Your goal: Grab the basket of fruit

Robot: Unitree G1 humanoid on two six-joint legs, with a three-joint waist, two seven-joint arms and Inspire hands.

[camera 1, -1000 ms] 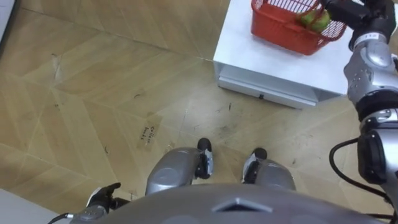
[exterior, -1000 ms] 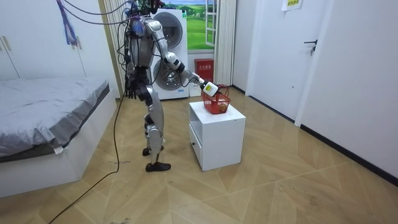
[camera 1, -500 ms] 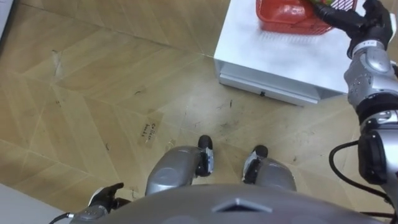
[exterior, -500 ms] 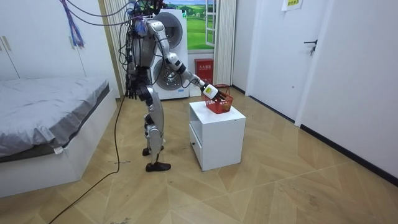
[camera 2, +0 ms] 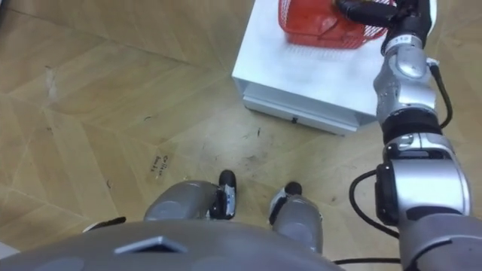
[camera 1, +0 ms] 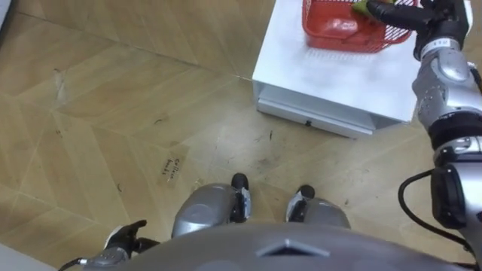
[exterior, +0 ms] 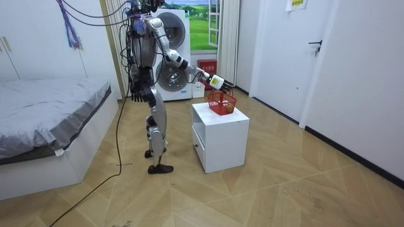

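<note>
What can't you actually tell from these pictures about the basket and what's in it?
- Fruit: a green piece shows in the basket; the rest is cut off by the eye views' top edge.

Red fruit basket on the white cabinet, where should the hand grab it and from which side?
Probably at its top, from above: the red fruit basket stands upright and open-topped on the white cabinet, and the right hand is over it.
</note>
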